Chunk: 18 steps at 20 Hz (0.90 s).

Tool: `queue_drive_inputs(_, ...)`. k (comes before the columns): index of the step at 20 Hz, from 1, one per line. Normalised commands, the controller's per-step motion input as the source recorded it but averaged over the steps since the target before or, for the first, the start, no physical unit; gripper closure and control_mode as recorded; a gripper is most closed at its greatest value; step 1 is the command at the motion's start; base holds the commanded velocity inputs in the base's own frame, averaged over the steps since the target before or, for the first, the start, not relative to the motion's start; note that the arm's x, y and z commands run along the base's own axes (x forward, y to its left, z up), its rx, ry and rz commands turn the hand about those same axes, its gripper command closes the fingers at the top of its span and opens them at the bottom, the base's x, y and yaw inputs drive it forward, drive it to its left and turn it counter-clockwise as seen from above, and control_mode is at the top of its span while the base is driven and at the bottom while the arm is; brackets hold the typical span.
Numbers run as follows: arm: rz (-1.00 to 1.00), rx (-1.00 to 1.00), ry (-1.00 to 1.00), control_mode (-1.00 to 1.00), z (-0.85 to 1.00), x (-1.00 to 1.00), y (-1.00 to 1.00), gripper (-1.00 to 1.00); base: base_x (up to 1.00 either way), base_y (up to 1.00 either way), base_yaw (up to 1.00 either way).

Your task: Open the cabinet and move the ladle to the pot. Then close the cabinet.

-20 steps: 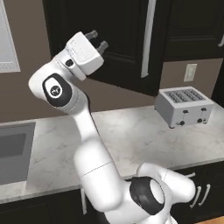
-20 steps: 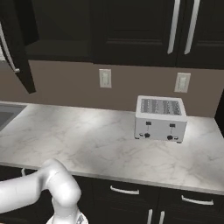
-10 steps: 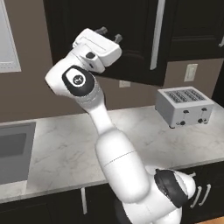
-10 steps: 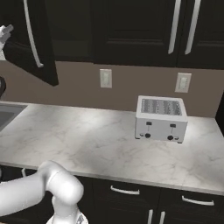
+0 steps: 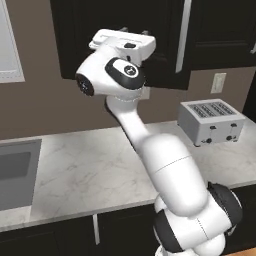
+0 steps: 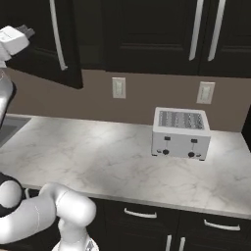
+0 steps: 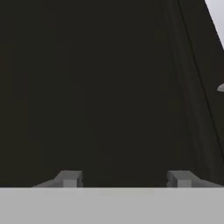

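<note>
The black cabinet stands open. Its door hangs out over the counter with the long silver handle on it, and the same door shows at the upper left of the right base view. My gripper is raised to cabinet height and points at the outer face of the door. In the hand view the gripper is open, with nothing between its tips and only the door's dark outer face ahead. A small grey shape at that view's right edge cannot be identified. The ladle and the pot are out of view.
A silver toaster sits on the marble counter to the right, below shut black wall cabinets. A sink is set into the counter at the left. Wall outlets sit on the brown backsplash.
The arm has risen and the hand has turned along with the door's outer face. The open door has swung further right in both base views. The jaws have stayed about as wide open.
</note>
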Motion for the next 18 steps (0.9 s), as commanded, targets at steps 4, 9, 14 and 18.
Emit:
queue_drive_inputs(4, 0.42, 0.06, 0.20, -1.00, 0.10, 0.66, -0.80, -1.00, 0.00, 0.00, 0.00)
queue_drive_inputs(9, 0.40, 0.06, 0.21, -1.00, 0.02, 0.95, -0.80, -1.00, 0.00, 0.00, 0.00)
queue_drive_inputs(14, 0.37, 0.08, 0.22, -1.00, 0.05, 1.00, -0.57, -1.00, 0.00, 0.00, 0.00)
queue_drive_inputs(18, 0.32, 0.06, 0.21, -1.00, 0.09, 0.99, -0.28, -1.00, 0.00, 0.00, 0.00)
